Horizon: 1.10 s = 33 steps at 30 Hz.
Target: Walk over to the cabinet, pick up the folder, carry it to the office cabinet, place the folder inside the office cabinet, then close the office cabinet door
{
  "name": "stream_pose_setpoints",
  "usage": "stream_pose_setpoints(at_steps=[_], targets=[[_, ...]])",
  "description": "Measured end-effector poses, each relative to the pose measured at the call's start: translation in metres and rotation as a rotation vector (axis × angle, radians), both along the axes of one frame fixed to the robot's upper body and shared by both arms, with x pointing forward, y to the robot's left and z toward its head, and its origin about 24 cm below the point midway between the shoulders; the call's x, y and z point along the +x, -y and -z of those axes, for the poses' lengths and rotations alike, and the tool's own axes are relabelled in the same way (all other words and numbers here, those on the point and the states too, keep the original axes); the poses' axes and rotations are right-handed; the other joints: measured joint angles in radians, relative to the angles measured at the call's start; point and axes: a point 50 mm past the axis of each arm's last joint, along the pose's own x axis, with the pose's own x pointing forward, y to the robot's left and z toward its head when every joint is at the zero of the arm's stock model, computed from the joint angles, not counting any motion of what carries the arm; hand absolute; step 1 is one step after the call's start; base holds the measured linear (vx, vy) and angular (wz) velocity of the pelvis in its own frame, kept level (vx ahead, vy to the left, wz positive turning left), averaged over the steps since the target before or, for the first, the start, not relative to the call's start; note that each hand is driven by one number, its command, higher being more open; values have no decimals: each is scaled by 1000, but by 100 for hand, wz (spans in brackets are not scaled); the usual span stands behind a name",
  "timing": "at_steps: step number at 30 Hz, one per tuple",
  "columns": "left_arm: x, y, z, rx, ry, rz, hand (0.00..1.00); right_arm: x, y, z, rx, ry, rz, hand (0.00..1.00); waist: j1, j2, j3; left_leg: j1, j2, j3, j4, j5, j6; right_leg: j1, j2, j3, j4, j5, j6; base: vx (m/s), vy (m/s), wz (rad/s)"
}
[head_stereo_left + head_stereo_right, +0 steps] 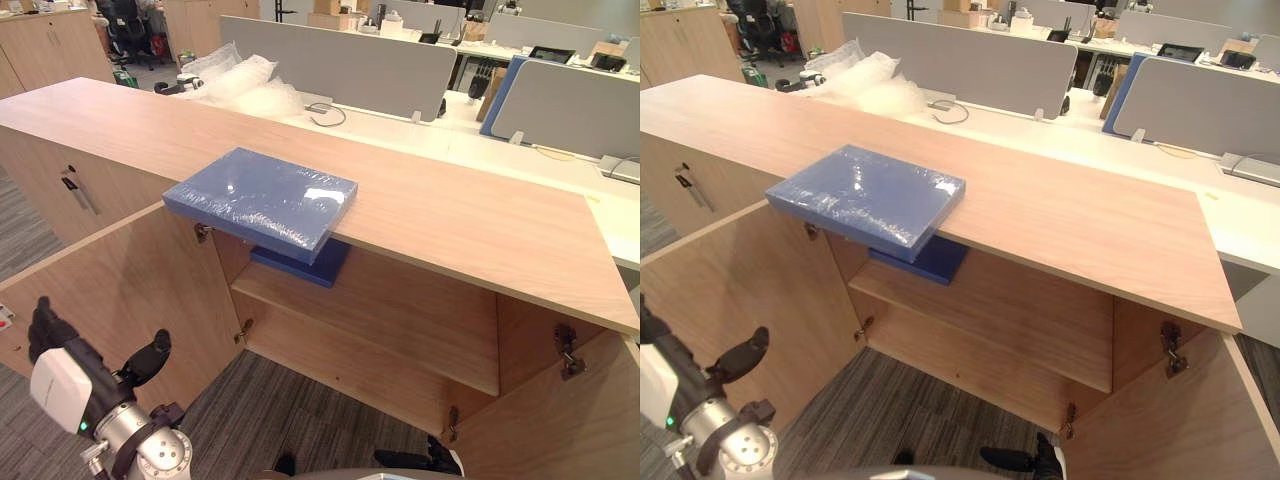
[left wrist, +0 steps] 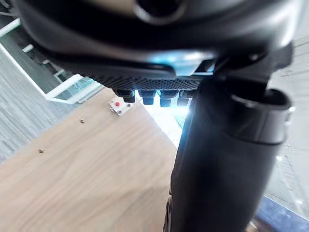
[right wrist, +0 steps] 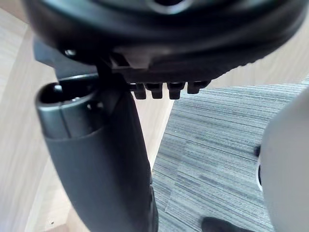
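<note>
1. We see the folder (image 1: 262, 197), blue and wrapped in clear film, left of the frame's centre. It lies flat on the wooden top of the cabinet (image 1: 450, 210), with its near corner overhanging the front edge.
2. No hand touches the folder.
3. The cabinet stands open. Its left door (image 1: 130, 290) swings out toward the lower left of the frame and its right door (image 1: 560, 420) toward the lower right corner.
4. Inside, on the shelf (image 1: 400, 310), a dark blue flat item (image 1: 305, 262) sits directly below the overhanging folder.
5. The left hand (image 1: 60, 370) is in the lower left corner, in front of the left door and well apart from the folder. Its fingers point up, its thumb is spread wide, and it holds nothing.
6. In its own wrist view the right hand (image 3: 164, 53) has its thumb stretched out and its fingers relaxed. It grips nothing, and wood panel and grey carpet (image 3: 217, 145) lie past it.
7. Along the top of the frame we see crumpled clear wrapping (image 1: 245, 85) and grey desk partitions (image 1: 340, 60) behind the cabinet.
</note>
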Motion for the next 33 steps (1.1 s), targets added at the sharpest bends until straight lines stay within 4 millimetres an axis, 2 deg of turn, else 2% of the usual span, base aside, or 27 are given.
stream_pose_setpoints(at_steps=[4,9,13,17,22,27,33], targets=[[15,12,-6,57,6,73,100,-4,1,2,-4,-19,-2,100,-6,0,-29,-5,11,15,0,18,-13,-10,13,20,-8,2,-4,13,-16,-14],[29,17,-15,123,15,113,100,-4,1,2,-6,-12,-7,100,-10,-4,-36,-5,18,24,5,23,-14,-12,17,43,-7,9,-8,38,-15,-7],[35,14,-22,158,29,128,100,-5,4,3,-8,-21,-17,100,-11,1,-42,-2,27,25,0,13,-22,-19,21,63,6,12,-11,-8,-1,-4],[39,2,-24,283,-24,153,100,-2,8,3,-28,-16,-48,100,-12,19,-46,13,40,35,-2,13,-19,-21,28,81,18,14,-15,-46,-7,-10],[43,-8,-24,352,-62,160,100,-1,13,3,-45,-17,-60,100,-13,39,-44,13,44,30,-3,12,-23,-20,35,93,5,9,-21,-68,-12,-7],[45,-20,-29,416,-87,170,100,-1,12,3,-37,-18,-61,100,-13,33,-42,13,42,24,-3,18,-32,-19,41,94,-1,-1,-22,-31,-8,-1],[48,-32,-32,501,-147,193,100,1,10,4,-20,-29,-71,100,-11,5,-27,13,24,22,-3,19,-31,-13,25,92,-1,-10,-10,41,3,3]])
